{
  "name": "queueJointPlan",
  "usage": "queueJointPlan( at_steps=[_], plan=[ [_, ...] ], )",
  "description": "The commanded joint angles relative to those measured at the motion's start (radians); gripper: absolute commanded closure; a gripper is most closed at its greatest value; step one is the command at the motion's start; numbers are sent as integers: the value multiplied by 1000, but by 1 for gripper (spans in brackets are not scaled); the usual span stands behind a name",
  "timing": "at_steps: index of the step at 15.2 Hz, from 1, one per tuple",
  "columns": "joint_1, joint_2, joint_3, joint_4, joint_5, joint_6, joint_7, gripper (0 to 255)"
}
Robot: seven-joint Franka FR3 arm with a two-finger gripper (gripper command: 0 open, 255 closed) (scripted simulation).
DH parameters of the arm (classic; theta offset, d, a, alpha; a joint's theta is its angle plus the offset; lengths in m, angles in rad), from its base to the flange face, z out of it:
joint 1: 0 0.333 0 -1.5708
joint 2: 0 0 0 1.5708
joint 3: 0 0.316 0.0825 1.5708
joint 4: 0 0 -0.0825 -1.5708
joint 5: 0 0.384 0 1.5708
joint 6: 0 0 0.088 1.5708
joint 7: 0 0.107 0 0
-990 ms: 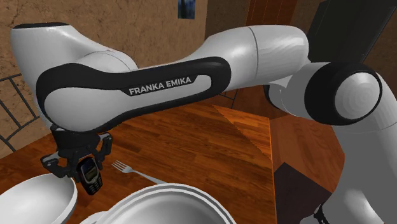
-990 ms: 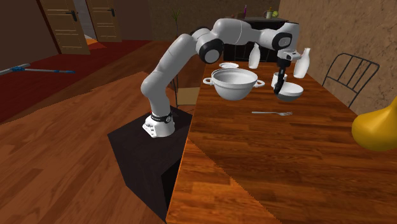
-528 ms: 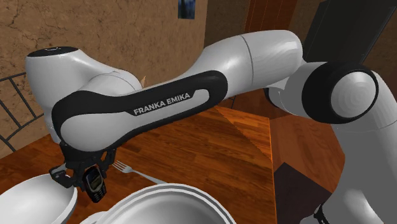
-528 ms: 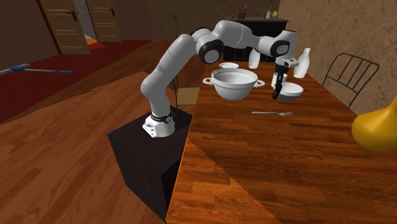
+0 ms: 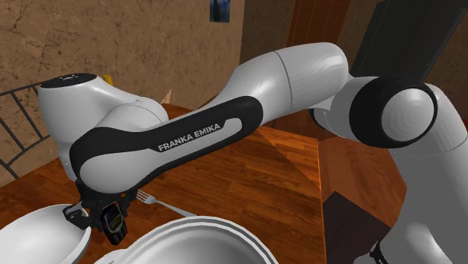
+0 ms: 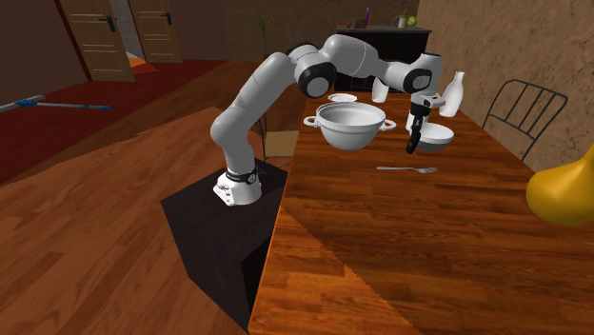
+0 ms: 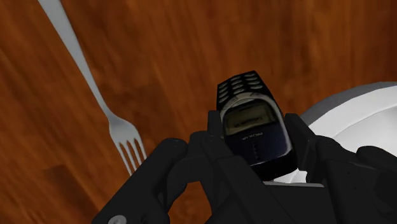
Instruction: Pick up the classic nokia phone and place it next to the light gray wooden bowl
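My black gripper [image 5: 103, 217] is shut on the dark Nokia phone [image 5: 114, 223], keypad end hanging downward. In the wrist view the fingers [image 7: 212, 137] clasp the phone [image 7: 253, 124] by its sides, over bare wood beside the pale bowl's rim [image 7: 356, 108]. From the second exterior view, the phone [image 6: 412, 143] hangs low over the table, just at the left of the white-grey bowl [image 6: 436, 137]. In the shoulder view the bowl [image 5: 41, 236] lies at the lower left, right beside the gripper.
A large white two-handled pot [image 6: 350, 126] [image 5: 195, 244] stands close to the bowl. A silver fork [image 7: 105, 102] [image 6: 407, 169] lies on the wooden table [image 6: 400, 238]. White jugs [image 6: 452, 93] and a plate [image 6: 344, 98] stand behind; a yellow gourd shape [image 6: 564, 190] and a chair [image 6: 519, 105] are at the right.
The arm has swung the gripper with the phone lower and toward the shoulder view's right, away from over the bowl's rim toward the gap between bowl and pot. The grip stays shut.
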Motion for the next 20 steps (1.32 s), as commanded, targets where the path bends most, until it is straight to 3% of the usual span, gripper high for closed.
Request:
queueJointPlan(
  at_steps=[1,3,4,9,13,20],
  plan=[
    [0,0,0,0,0,1,0,255],
    [0,0,0,0,0,1,0,255],
    [0,0,0,0,0,1,0,0],
    [0,0,0,0,0,1,0,0],
    [1,-41,14,61,20,-97,-14,0],
    [1,-41,13,61,20,-97,-14,0]
  ],
)
